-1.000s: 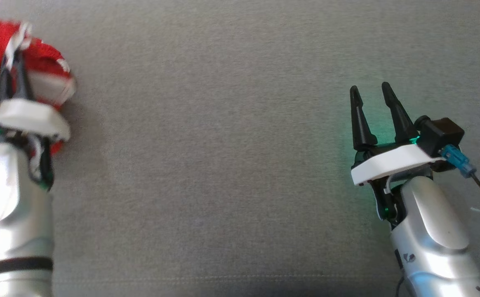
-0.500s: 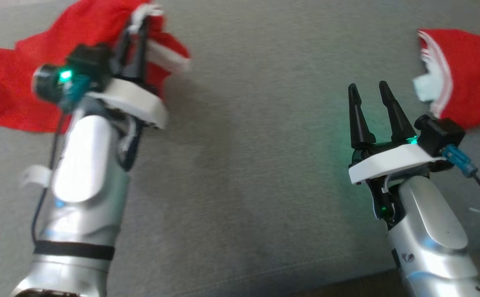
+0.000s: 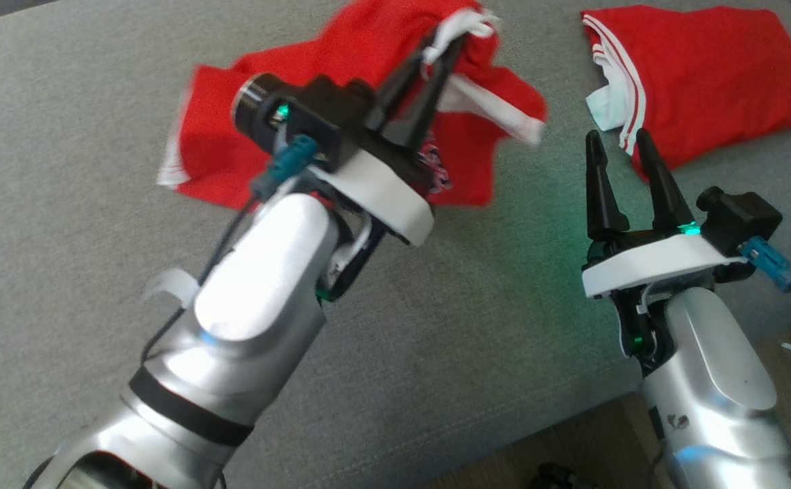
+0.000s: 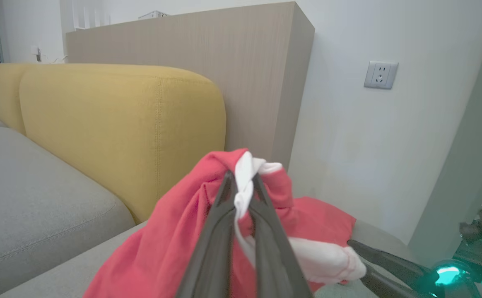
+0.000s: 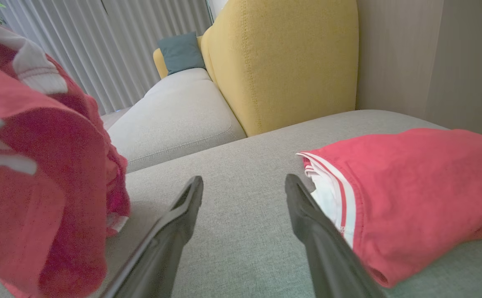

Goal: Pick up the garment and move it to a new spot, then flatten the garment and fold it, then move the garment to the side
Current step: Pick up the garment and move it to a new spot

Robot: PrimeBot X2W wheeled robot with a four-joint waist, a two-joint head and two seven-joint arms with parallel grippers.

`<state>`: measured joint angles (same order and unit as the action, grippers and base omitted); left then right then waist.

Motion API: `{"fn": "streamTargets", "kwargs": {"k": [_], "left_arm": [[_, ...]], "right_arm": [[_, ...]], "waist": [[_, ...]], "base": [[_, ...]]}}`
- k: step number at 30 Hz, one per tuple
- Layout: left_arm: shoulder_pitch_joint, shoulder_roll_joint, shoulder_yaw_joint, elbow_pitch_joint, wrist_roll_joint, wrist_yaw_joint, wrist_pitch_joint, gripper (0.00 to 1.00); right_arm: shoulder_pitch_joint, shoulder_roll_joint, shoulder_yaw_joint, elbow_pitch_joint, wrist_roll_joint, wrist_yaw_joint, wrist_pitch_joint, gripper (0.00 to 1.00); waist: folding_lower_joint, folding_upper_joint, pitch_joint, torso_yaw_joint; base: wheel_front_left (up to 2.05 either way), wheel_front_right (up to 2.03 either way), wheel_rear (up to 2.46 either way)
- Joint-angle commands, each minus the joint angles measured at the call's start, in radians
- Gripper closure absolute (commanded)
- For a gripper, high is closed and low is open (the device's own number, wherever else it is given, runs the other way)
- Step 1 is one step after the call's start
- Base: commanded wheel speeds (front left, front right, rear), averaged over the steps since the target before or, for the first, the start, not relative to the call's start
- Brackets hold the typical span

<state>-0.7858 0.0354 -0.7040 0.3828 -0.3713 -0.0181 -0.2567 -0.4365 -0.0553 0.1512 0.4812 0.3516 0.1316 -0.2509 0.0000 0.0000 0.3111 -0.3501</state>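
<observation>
Moving the piece to a new spot looks to be the step in hand: the left gripper (image 3: 444, 54), its two long dark fingers clenched together, grasps the bright red mesh sports garment with white stripe trim (image 3: 361, 47) by a bunched bit of its white edge, and holds it raised over the grey fabric sofa cushion (image 3: 477, 292); in the left wrist view the white trim sits squeezed between the fingers close to their tips, the red cloth (image 4: 174, 231) draping away below them; the yellow padded backrest (image 4: 112, 124) stands behind. The right gripper (image 3: 618, 139) is released, its jaws spread wide and holding nothing, hovering low over the cushion just beside a second, folded red garment with white stripes (image 3: 715, 75), which lies flat at the far right.

Hanging crumpled from a single pinch, the held garment has its trimmed edge uppermost; in the head view its long axis runs slantwise, from the pinch at the upper right down to a loose corner at the lower left; whether that low corner touches the cushion I cannot tell.

By my judgement the next move calls for lowering it onto bare cushion between the two arms, well apart from the folded one; the free right gripper could then take a second edge, so the cloth spreads flat rather than landing in a heap.
</observation>
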Motion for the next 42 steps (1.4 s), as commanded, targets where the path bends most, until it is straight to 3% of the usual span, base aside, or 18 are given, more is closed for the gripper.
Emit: {"fn": "streamTargets", "kwargs": {"k": [1,7,13,15,16,23,31,42], "left_arm": [[-0.033,0.015,0.008,-0.018,-0.006,0.012,-0.005,1.00],[-0.001,0.023,0.018,0.096,0.027,0.024,-0.005,1.00],[0.074,0.097,0.076,0.167,0.088,0.033,-0.005,0.98],[0.102,0.119,0.104,0.176,0.102,0.048,-0.005,0.36],[0.116,0.128,0.119,0.178,0.107,0.056,-0.005,0.00],[0.234,0.146,0.252,0.150,0.111,0.115,-0.005,0.00],[0.458,0.102,0.463,-0.011,0.132,0.188,-0.005,0.00],[0.683,0.036,0.607,-0.167,0.222,0.161,-0.005,0.00]], "right_arm": [[0.010,0.005,0.010,-0.034,0.002,-0.001,-0.011,0.00],[0.010,0.005,-0.001,-0.037,-0.003,-0.001,-0.011,0.00],[0.015,0.005,-0.016,-0.033,-0.027,-0.001,-0.011,0.00],[0.019,0.005,-0.020,-0.031,-0.034,-0.001,-0.011,0.00],[0.021,0.005,-0.022,-0.029,-0.037,-0.001,-0.011,0.00],[0.038,0.005,-0.017,-0.013,-0.047,-0.001,-0.011,0.00],[0.068,0.005,-0.007,-0.001,-0.052,-0.001,-0.011,0.00],[0.109,0.005,-0.007,0.013,-0.056,-0.001,-0.011,0.00]], "waist": [[0.0000,0.0000,-0.001,0.011],[0.0000,0.0000,-0.004,0.052],[0.0000,0.0000,-0.022,0.116],[0.0000,0.0000,-0.032,0.136],[0.0000,0.0000,-0.038,0.145],[0.0000,0.0000,-0.080,0.182],[0.0000,0.0000,-0.130,0.193],[0.0000,0.0000,-0.181,0.223]], "base": [[0.00,0.00,0.00],[0.00,0.00,0.00],[0.00,0.00,0.00],[0.00,0.00,0.00],[0.00,0.00,0.00],[0.00,0.00,0.00],[0.00,0.00,0.00],[0.00,0.00,0.00]]}}
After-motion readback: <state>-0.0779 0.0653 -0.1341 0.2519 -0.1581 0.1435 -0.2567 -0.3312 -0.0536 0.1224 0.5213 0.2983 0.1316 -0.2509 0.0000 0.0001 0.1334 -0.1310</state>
